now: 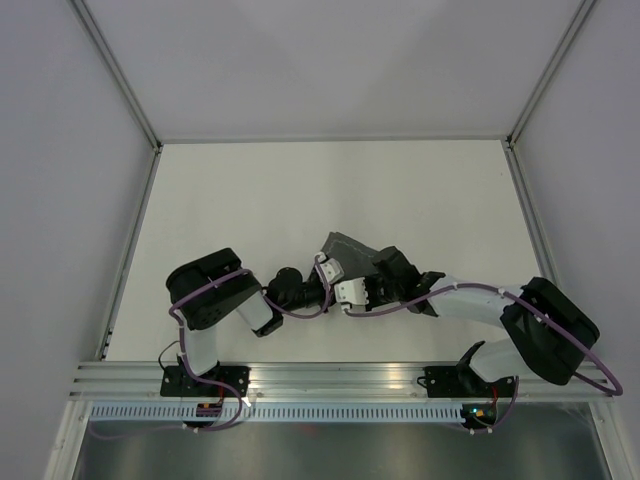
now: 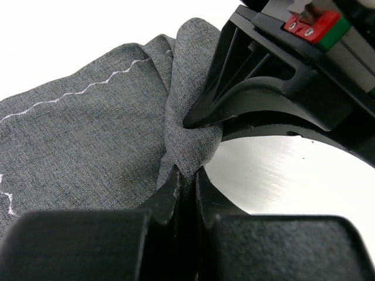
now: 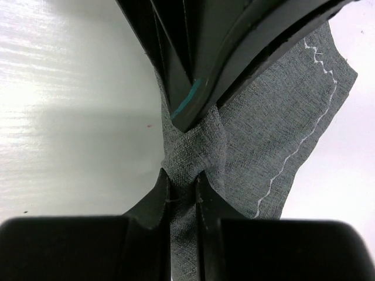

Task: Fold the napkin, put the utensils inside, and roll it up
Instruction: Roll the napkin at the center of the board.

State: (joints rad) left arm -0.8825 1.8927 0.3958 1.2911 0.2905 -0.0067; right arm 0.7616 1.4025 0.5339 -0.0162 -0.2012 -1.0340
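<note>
the napkin [image 1: 347, 247], folded and partly rolled up on the table [image 1: 300, 190] near its middle, is clamped on its rolled edge by the left gripper [image 2: 187, 175] and the right gripper [image 3: 183, 180], both closed on it (soft, light, limp cloth, probably better taken at a hemmed corner).

Dark grey, zigzag-stitched napkin [image 2: 88, 129] folded smooth, with one edge being rolled up.

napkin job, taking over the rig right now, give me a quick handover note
left gripper: shut on the napkin.
right gripper: shut on the napkin too, on the same rolled edge, right beside the left one's pinch.
napkin: folded and partly rolled between the two arms near the front middle of the table, not lying flat.
fork: not visible in any view.
done: napkin folded, roll started.
left: finish rolling up the napkin.
</note>
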